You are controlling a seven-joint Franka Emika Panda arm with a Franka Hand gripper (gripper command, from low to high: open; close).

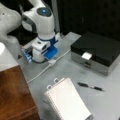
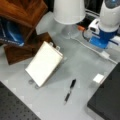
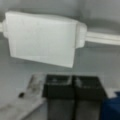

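Gripper shut — just above white cable block.

Soft, even light fell across the grey desk; all three views were heavily blurred; only the first front view's background stayed dark.

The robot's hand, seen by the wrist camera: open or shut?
Shut: the hand's two black fingers touch, just above a white cable block.
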